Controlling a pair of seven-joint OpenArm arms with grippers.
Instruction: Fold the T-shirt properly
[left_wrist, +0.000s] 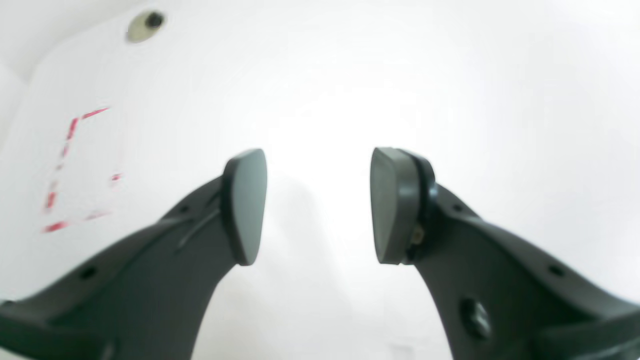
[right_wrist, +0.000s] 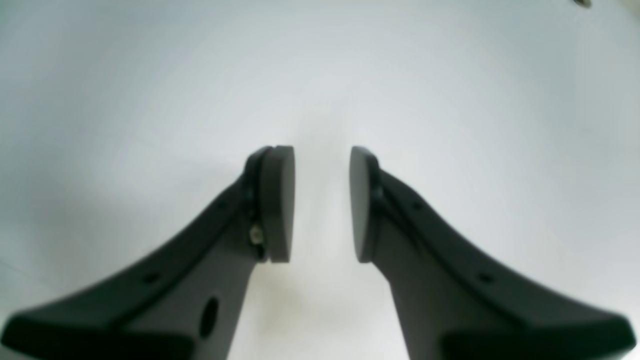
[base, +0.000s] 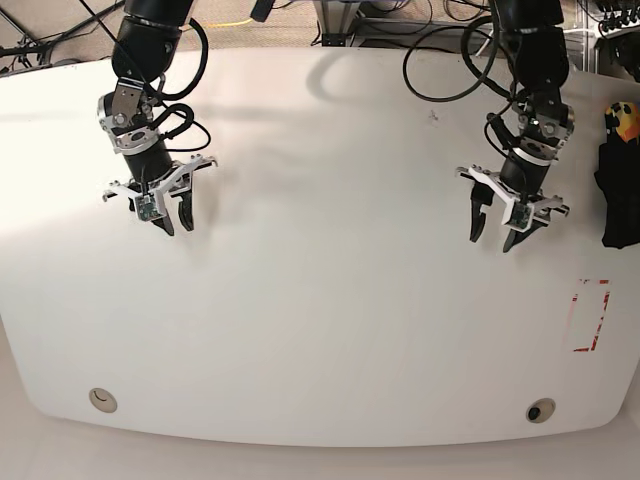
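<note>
White table, black gear
Table (base: 320, 330) plain white, red dashed marking (base: 590, 315) near right; T-shirt (base: 620, 190) black, orange-yellow print; grippers (base: 505, 222) black.

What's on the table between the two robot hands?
Nothing. In the base view, only bare white table lies between the right gripper and the left gripper. The black T-shirt sits off at the table's edge.

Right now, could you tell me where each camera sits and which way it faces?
Left wrist: on the left arm, looking past the open left gripper at the white table and red-marked rectangle.
Right wrist: on the right arm, looking past the open right gripper at bare table.
Base: high, looking down on both arms and the T-shirt at the table's edge.
Shared: the rectangle, in left wrist and base views.
</note>
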